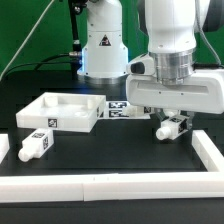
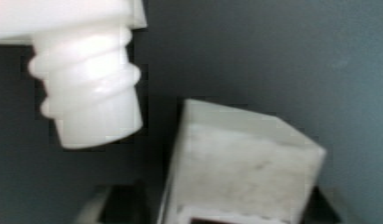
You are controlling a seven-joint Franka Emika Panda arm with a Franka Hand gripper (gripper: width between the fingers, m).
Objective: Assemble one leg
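Note:
My gripper (image 1: 170,128) hangs over the right half of the table, closing on a leg (image 1: 174,126), a small white peg with a black-and-white tag. In the wrist view this leg (image 2: 250,160) is a flat-sided white block running out from between the dark fingers (image 2: 131,205); the gripper (image 2: 232,208) is closing on its near end. A second leg (image 2: 90,90), with a narrow threaded end, lies just beside it. Another leg (image 1: 35,146) lies at the exterior view's left, and one more (image 1: 2,148) sits at the edge. The white tray-like top (image 1: 62,112) lies left of the gripper.
The marker board (image 1: 118,106) lies right of the top. A low white wall runs along the front (image 1: 100,186) and up the exterior view's right (image 1: 210,150). The arm's base (image 1: 102,45) stands at the back.

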